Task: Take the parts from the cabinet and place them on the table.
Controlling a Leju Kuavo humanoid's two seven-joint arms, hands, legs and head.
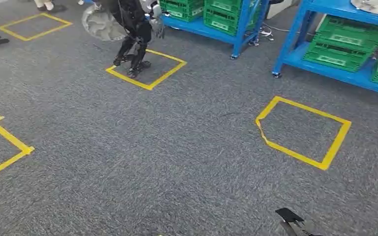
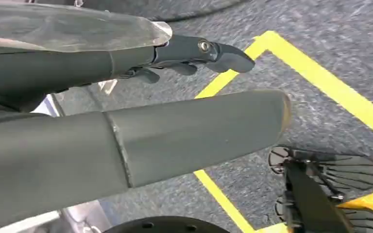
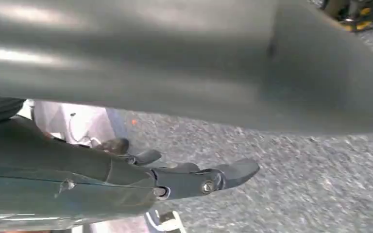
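- There's a pale round part (image 1: 376, 5), flat and ridged at its rim, lying on the top shelf of the blue rack (image 1: 295, 44); the frame edge cuts it off.
- Close beside another blue rack, across the grey carpet (image 1: 177, 162), a second grey disc (image 1: 101, 23) with a scalloped edge is carried by another dark-legged robot (image 1: 134, 34), which stands in a yellow taped square (image 1: 147, 69).
- The head view gives us the blue rack with its green crates (image 1: 344, 44) on the shelves below the part; the wrist views give carpet and yellow tape (image 2: 330, 90) instead.
- Left wrist view: the left robot hand (image 2: 184, 48) has dark fingers stretched out, the thick thumb (image 2: 199, 131) set apart from them, and it holds nothing.
- Right wrist view, somewhat blurred: the right robot hand (image 3: 184, 179) shows the same, fingers straight, thumb wide of them, grasping nothing.
- Both hands hang over carpet, well apart from the part on the blue rack.
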